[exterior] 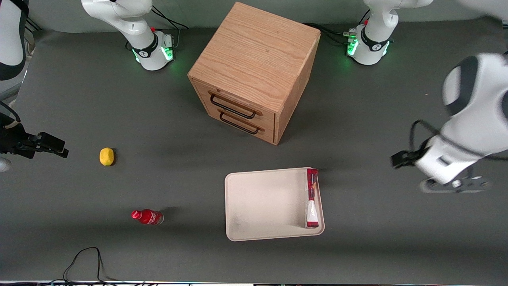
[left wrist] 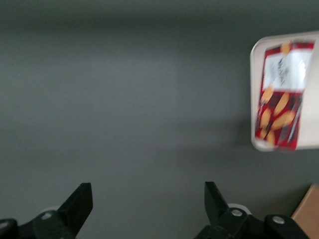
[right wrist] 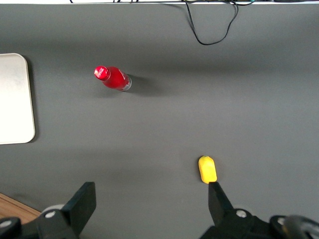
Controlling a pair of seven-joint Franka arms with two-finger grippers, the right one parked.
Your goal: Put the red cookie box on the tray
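I saw a small yellow object (exterior: 106,156) and a red bottle (exterior: 147,217) toward the parked arm's end, and the wooden drawer cabinet (exterior: 254,67) farther from the camera than the tray (exterior: 262,202). The red cookie box (exterior: 312,198) lay in the tray along the rim nearest the working arm (placed, I judged). The gripper (left wrist: 147,199) hung over bare table just beside the tray, fingers wide apart and empty. I'd retreat upward and away, keeping them spread, so nothing nudged the box.
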